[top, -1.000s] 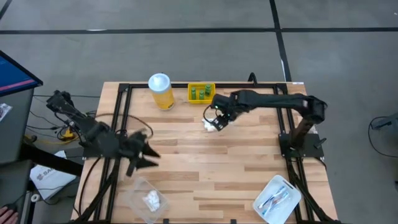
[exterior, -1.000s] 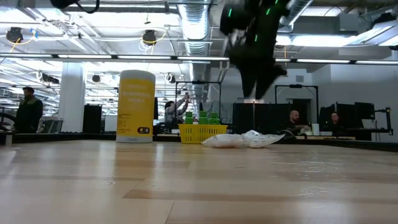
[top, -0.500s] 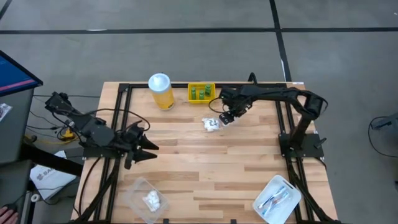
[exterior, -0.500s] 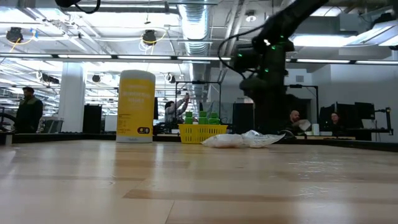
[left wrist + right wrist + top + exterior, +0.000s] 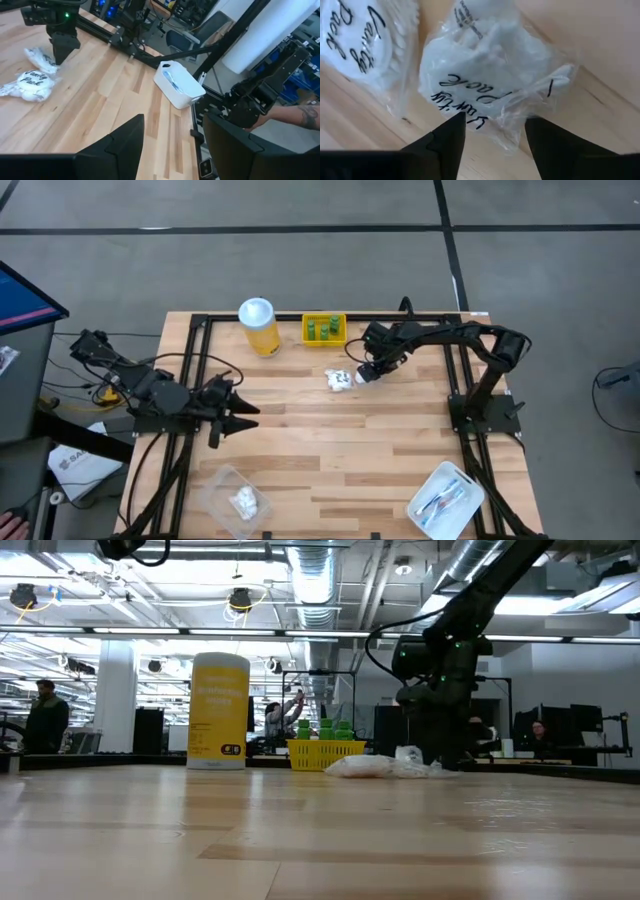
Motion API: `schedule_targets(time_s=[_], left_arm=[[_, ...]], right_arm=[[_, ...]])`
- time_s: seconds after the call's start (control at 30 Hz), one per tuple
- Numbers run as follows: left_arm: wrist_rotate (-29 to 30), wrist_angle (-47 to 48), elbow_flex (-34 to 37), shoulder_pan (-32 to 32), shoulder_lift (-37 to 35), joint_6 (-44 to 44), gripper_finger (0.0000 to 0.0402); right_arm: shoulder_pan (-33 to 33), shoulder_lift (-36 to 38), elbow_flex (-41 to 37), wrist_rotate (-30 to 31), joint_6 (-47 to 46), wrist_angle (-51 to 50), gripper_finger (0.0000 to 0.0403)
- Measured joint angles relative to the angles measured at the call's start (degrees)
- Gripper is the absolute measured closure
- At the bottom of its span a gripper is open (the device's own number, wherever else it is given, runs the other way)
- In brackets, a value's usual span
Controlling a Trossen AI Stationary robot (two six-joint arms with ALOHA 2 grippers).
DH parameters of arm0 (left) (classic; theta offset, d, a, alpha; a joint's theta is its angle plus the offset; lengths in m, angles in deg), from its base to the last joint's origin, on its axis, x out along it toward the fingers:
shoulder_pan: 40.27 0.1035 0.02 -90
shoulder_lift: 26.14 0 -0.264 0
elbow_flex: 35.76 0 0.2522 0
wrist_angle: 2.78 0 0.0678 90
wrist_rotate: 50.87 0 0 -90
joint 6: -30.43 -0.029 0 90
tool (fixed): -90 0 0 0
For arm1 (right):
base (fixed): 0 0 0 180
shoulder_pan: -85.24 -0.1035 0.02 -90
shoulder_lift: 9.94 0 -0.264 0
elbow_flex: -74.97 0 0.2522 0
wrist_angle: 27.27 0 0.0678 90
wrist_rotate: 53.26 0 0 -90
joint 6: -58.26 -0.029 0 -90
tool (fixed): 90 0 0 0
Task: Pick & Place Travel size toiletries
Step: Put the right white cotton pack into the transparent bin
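White packets [image 5: 341, 379] are seen on the table [image 5: 400, 440]. Right gripper [image 5: 366, 372] is held just over one, fingers apart. Left gripper [image 5: 232, 413] is kept apart too.

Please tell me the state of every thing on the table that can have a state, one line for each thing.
Right gripper: open, low over a packet.
Left gripper: open, empty, above the table's left side.
White packets: loose on the table, not gripped.
Yellow jar: upright, lid on.
Yellow tray: holds green pieces.
Clear tub: holds white packets.
White tub: holds brush sticks.
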Motion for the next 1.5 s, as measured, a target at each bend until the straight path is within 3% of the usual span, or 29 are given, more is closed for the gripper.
schedule_targets(time_s=[0.13,0.43,0.63,0.83,1.13,1.3,1.5], left_arm=[[0.01,-0.01,0.00,0.36,0.00,0.00,0.0202],[0.02,-0.01,0.00,0.40,0.00,-0.18,0.0202],[2.15,-0.10,0.00,0.40,0.00,-3.86,0.0202],[4.59,-0.51,0.00,1.69,0.00,-5.57,0.0196],[4.76,-2.64,0.09,10.08,2.03,-5.57,0.0127],[3.21,-17.26,3.86,15.54,6.73,-5.55,0.0108],[-4.04,-40.39,10.04,22.32,13.82,-1.81,0.0110]], right_arm=[[-0.01,0.00,0.00,-1.02,0.63,-0.35,0.0247],[-0.11,0.00,0.00,-1.02,2.30,-0.54,0.0395],[-0.51,0.35,-0.02,-1.00,2.56,-1.09,0.0400],[-3.19,5.55,-0.03,-0.82,1.54,-1.57,0.0402],[-9.41,18.00,0.00,2.67,-5.78,1.74,0.0403],[-12.62,22.77,0.00,5.33,-10.55,9.30,0.0403],[-15.43,25.12,0.04,8.11,-12.83,19.99,0.0403]])
